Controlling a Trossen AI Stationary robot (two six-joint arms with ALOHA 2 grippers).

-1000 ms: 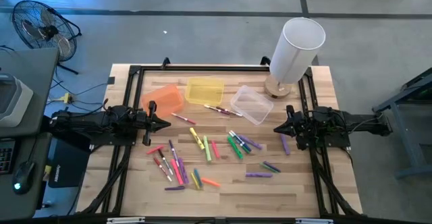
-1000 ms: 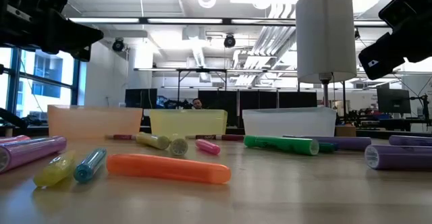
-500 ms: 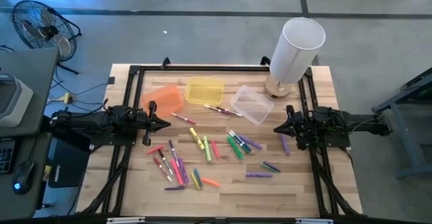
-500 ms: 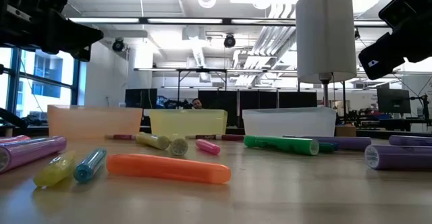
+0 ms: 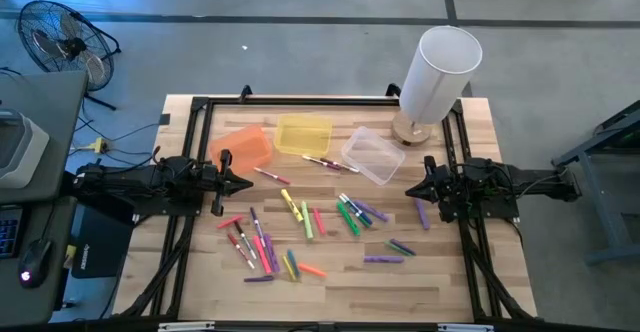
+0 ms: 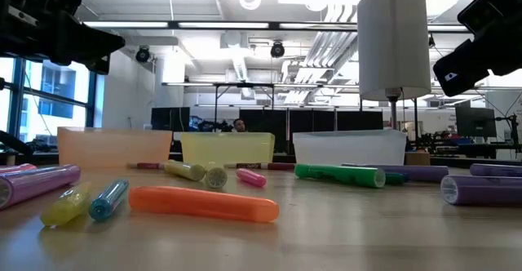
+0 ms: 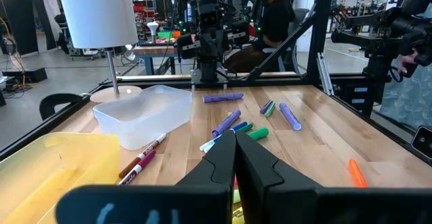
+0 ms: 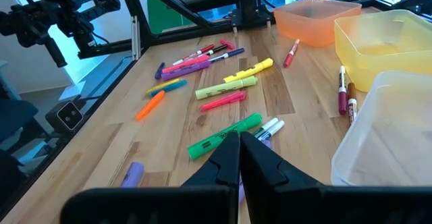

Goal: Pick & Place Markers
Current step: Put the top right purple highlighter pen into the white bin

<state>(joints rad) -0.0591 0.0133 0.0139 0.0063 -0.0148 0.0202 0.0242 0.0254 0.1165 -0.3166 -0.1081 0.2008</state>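
Observation:
Several markers (image 5: 305, 222) in pink, orange, yellow, green and purple lie flat and scattered across the middle of the wooden table; the low view shows an orange one (image 6: 204, 203) close by. My left gripper (image 5: 248, 182) hovers shut at the table's left side, pointing level toward the middle, above the tabletop. My right gripper (image 5: 410, 190) hovers shut at the right side, facing the left one. In the wrist views both sets of fingertips, left (image 7: 235, 137) and right (image 8: 239, 140), are closed with nothing between them.
Three bins stand along the far side: orange (image 5: 243, 147), yellow (image 5: 303, 134) and clear (image 5: 373, 155). A white lamp (image 5: 435, 77) stands at the far right corner. A black frame (image 5: 300, 102) borders the table. A person sits in the room beyond.

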